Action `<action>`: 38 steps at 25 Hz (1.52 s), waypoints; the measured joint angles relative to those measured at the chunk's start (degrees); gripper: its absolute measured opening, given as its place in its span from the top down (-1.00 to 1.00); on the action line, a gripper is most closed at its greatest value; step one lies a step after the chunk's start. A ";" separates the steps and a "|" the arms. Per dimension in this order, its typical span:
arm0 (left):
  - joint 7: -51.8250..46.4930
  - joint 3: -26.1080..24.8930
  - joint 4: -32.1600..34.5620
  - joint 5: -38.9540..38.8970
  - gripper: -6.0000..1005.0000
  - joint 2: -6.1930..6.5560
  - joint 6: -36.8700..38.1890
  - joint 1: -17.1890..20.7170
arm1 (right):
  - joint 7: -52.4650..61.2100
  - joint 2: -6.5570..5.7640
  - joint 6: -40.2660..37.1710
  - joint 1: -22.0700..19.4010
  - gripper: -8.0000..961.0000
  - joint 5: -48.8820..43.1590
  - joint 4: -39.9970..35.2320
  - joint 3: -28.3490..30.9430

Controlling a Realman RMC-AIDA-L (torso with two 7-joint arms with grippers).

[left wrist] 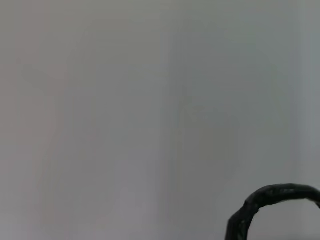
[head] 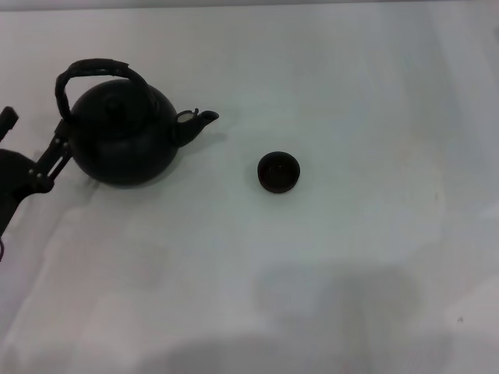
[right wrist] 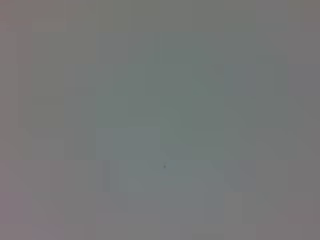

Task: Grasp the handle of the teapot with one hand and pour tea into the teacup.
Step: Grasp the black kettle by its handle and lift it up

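Observation:
The matte black teapot (head: 125, 140) stands upright on the white table at the left, its short spout (head: 199, 121) pointing right toward the teacup. Its thick dark handle (head: 93, 70) arches over the knobbed lid. Part of that arch also shows in the left wrist view as the handle (left wrist: 272, 197). The tiny black teacup (head: 278, 172) sits to the right of the spout, apart from the pot. My left gripper (head: 35, 125) is at the pot's left side, open, with one finger (head: 56, 149) near the handle's left base and nothing held. The right gripper is out of view.
The white table (head: 351, 257) stretches to the right and toward the front of the pot and cup. The right wrist view shows only a plain grey surface. A soft shadow lies on the table near the front edge.

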 joint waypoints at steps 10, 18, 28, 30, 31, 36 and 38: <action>0.37 -0.36 -0.11 -0.03 -0.63 0.00 -0.56 -1.53 | 0.14 0.13 0.01 0.26 -0.74 0.00 0.32 0.00; 0.65 -0.48 -0.11 -0.17 -0.63 -0.11 -2.34 -2.88 | 0.31 0.15 0.01 0.34 -0.74 0.00 0.44 0.00; 0.70 -0.68 -0.74 -0.46 -0.63 -0.24 -4.66 -4.71 | 0.43 0.22 0.00 0.35 -0.74 -0.01 0.46 -0.01; 0.71 -0.70 -0.79 -0.79 -0.63 -0.26 -5.18 -5.05 | 0.43 0.22 0.00 0.36 -0.74 0.00 0.46 0.00; 0.71 -0.71 -0.80 -0.93 -0.63 -0.26 -5.39 -5.21 | 0.43 0.22 0.00 0.36 -0.74 0.00 0.46 0.00; 2.50 -0.71 -0.82 -1.01 -0.62 -0.30 -5.75 -5.72 | 0.43 0.22 0.00 0.35 -0.74 -0.01 0.46 0.00; 3.54 -0.71 -0.72 -1.06 -0.62 -0.34 -6.24 -5.94 | 0.43 0.26 0.00 0.33 -0.74 -0.01 0.46 0.00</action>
